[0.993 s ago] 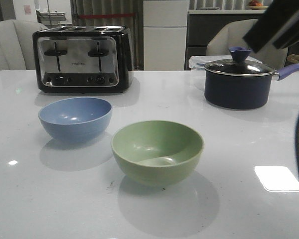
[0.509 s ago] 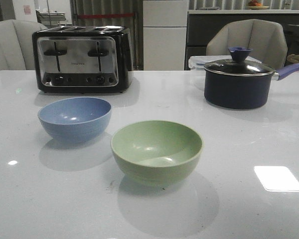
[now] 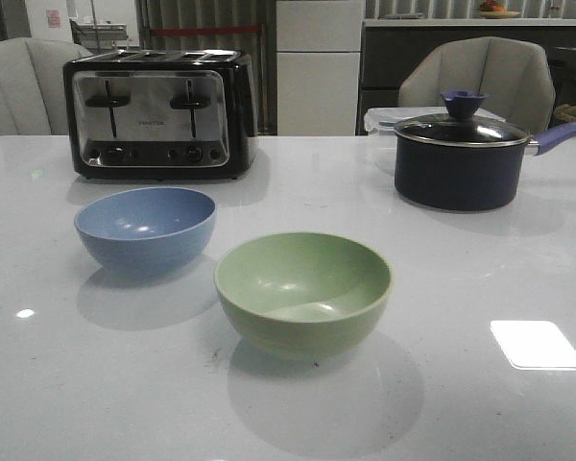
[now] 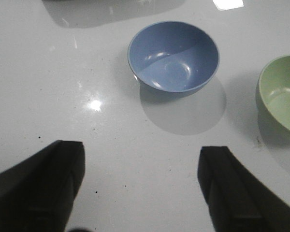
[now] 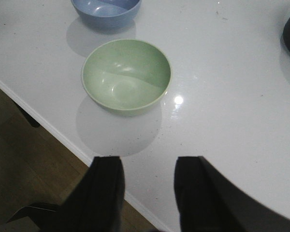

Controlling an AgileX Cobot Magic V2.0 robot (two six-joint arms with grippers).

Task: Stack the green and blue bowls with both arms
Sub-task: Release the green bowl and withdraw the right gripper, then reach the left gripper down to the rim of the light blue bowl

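The blue bowl stands upright and empty on the white counter, toward its left side and well back from the near edge. The green bowl, alike in size and also upright and empty, sits nearer the near edge, about midway across. The two stand apart, not touching, the blue one farther back and to the left.
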